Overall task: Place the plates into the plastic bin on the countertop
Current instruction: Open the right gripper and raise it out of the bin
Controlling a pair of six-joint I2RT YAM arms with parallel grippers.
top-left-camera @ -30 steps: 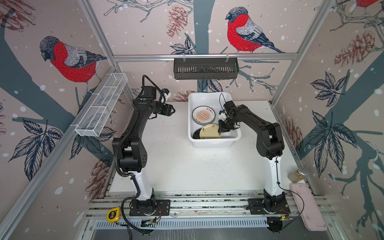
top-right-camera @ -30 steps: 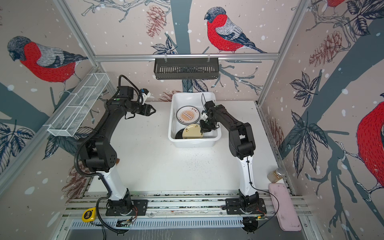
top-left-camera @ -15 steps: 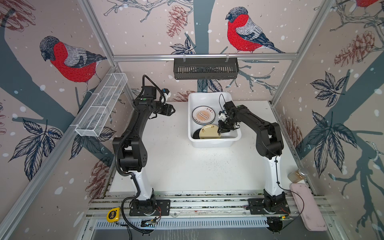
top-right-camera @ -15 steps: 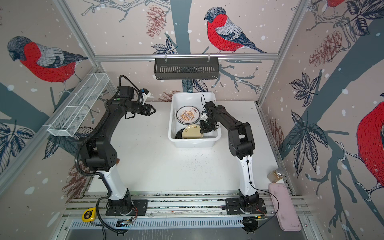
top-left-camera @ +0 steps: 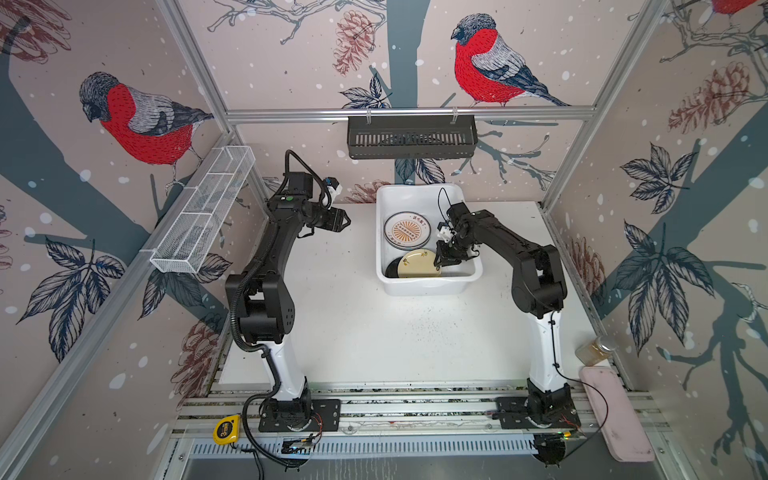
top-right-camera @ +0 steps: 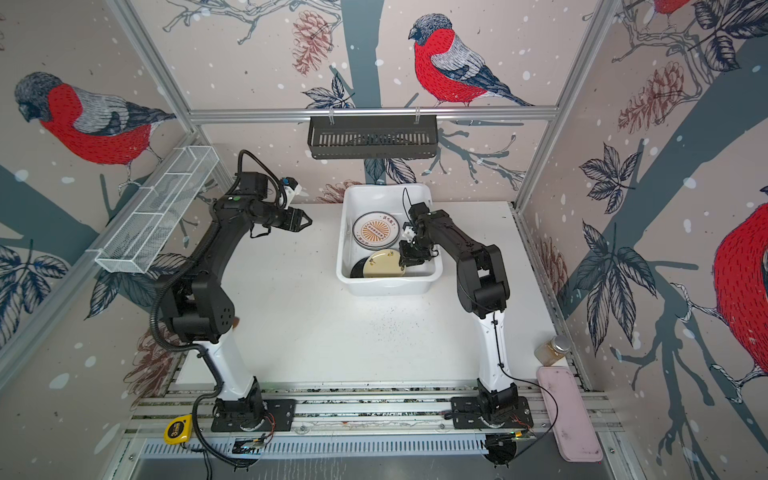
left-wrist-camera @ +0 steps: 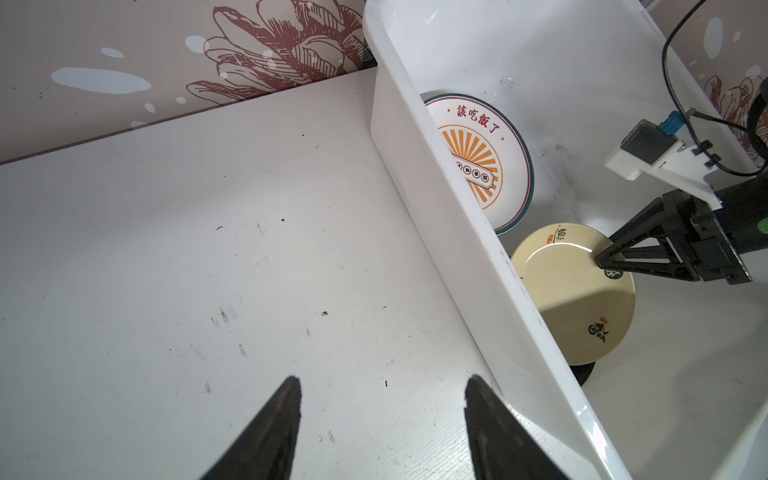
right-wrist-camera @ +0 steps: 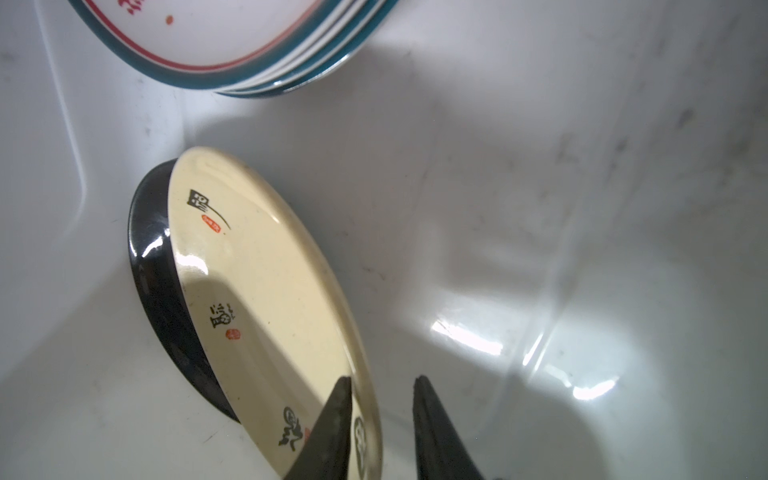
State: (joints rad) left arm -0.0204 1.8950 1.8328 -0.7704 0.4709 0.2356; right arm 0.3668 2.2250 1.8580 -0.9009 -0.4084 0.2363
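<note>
Since a second ago: right gripper (top-left-camera: 441, 261) is easing its fingers apart slightly. Both arms and all plates are staying put.

Both top views: plastic bin (top-left-camera: 428, 286) (top-right-camera: 388, 286) is sitting at the back centre of the worktop (top-left-camera: 374, 332). Inside, sunburst plate (top-left-camera: 406, 230) (top-right-camera: 376, 230) is lying flat toward the far end. Pale yellow plate (top-left-camera: 413, 265) (top-right-camera: 380, 266) is overlapping the black plate (top-left-camera: 390, 270) (top-right-camera: 356, 270) at the near end. Right gripper (top-right-camera: 402, 261) is reaching into the bin, tips at the yellow plate's right edge. Left gripper (top-left-camera: 343, 220) (top-right-camera: 305, 222) is hovering over the worktop left of the bin, apart from it.

Left wrist: left gripper (left-wrist-camera: 380, 380) is holding its fingers wide, nothing between them, with bare worktop (left-wrist-camera: 208, 249) beneath. Bin wall (left-wrist-camera: 436, 187) is running just beside. Right gripper (left-wrist-camera: 602, 262) is sitting at the pale yellow plate (left-wrist-camera: 569, 307) rim, and the black plate (left-wrist-camera: 584, 372) is peeking out underneath.

Right wrist: right gripper (right-wrist-camera: 380, 380) is straddling the pale yellow plate (right-wrist-camera: 257, 291) rim with a narrow gap. One finger is lying over the plate face, the other is standing clear outside the rim, so it is not clamping. Yellow plate is tilting, propped on the black plate (right-wrist-camera: 153, 257) near the bin corner. Sunburst plate (right-wrist-camera: 187, 33) is topping a stack of teal-rimmed plates (right-wrist-camera: 299, 70).
</note>
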